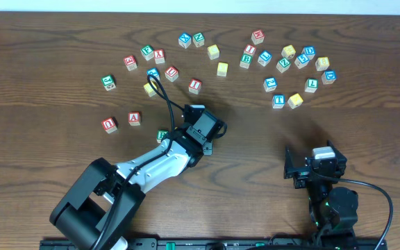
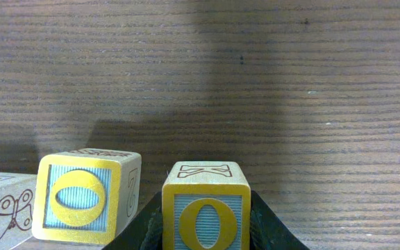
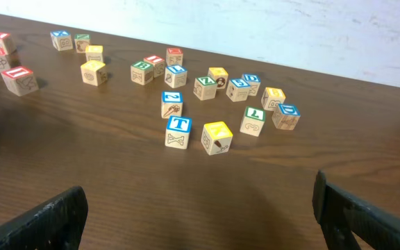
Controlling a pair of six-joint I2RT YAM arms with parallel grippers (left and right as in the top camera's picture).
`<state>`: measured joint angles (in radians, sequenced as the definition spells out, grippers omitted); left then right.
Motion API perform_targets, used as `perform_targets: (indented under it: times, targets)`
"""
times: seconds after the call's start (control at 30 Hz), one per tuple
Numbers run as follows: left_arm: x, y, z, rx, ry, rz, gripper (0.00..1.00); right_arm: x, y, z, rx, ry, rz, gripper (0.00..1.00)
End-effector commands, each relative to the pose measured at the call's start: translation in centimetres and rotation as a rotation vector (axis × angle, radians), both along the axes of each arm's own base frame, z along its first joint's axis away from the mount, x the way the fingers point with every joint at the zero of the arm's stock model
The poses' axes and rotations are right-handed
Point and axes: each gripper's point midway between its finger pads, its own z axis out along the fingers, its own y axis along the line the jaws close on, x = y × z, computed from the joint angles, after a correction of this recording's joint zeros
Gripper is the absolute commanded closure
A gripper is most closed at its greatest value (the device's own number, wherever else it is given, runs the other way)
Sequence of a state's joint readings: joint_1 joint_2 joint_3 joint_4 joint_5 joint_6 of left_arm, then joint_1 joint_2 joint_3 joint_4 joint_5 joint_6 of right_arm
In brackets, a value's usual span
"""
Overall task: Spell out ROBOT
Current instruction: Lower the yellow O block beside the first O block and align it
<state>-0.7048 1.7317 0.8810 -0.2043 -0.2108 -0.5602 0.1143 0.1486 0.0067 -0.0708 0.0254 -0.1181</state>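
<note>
Clamping my left gripper (image 2: 205, 235) on an O block (image 2: 205, 205) at mid-table, just beside a second O block (image 2: 85, 198), I hold my right gripper (image 3: 200, 212) spread wide near the T block (image 3: 178, 131).

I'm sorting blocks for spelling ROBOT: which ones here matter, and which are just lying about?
Belong: O block held in the left gripper; second O block beside it; blue T block.
Lying about: red A block; red I block; yellow block beside the T.
</note>
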Motion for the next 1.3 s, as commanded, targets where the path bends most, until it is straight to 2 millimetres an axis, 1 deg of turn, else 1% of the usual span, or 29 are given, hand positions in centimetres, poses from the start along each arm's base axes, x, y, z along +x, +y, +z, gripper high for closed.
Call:
perform_targets:
  times: [0.0,0.2,0.4,0.47,0.57,0.6,0.8,0.83,0.87,0.97,1.07,1.27]
  targets:
    - [-0.31,0.41,-0.77,0.026,0.017,-0.019,0.92,-0.02,-0.07,-0.11,-0.01,0.003,0.0,0.01]
    - [-0.37,0.46,-1.52,0.036,0.029,-0.019,0.92,-0.02,-0.07,-0.11,-0.01,0.003,0.0,0.01]
    - [-0.32,0.42,-1.52,0.034,0.027,-0.019,0.91,-0.02,-0.07,-0.11,-0.01,0.003,0.0,0.01]
    - [-0.32,0.42,-1.52,0.034,0.027,-0.019,0.85,-0.02,-0.06,-0.1,-0.01,0.002,0.001,0.01]
    - [-0.32,0.42,-1.52,0.034,0.027,-0.019,0.83,-0.02,-0.07,-0.11,-0.01,0.003,0.0,0.01]
    - [-0.32,0.42,-1.52,0.034,0.027,-0.019,0.79,-0.02,-0.07,-0.11,-0.01,0.003,0.0,0.01]
    - [-0.32,0.42,-1.52,0.034,0.027,-0.019,0.77,-0.02,-0.07,-0.11,-0.01,0.003,0.0,0.01]
    - [-0.32,0.42,-1.52,0.034,0.027,-0.019,0.76,-0.02,-0.07,-0.11,-0.01,0.003,0.0,0.01]
    - [-0.32,0.42,-1.52,0.034,0.027,-0.019,0.72,-0.02,-0.07,-0.11,-0.01,0.003,0.0,0.01]
    - [-0.32,0.42,-1.52,0.034,0.027,-0.019,0.7,-0.02,-0.07,-0.11,-0.01,0.003,0.0,0.01]
    - [-0.32,0.42,-1.52,0.034,0.027,-0.019,0.65,-0.02,-0.07,-0.11,-0.01,0.003,0.0,0.01]
    - [-0.32,0.42,-1.52,0.034,0.027,-0.019,0.64,-0.02,-0.07,-0.11,-0.01,0.003,0.0,0.01]
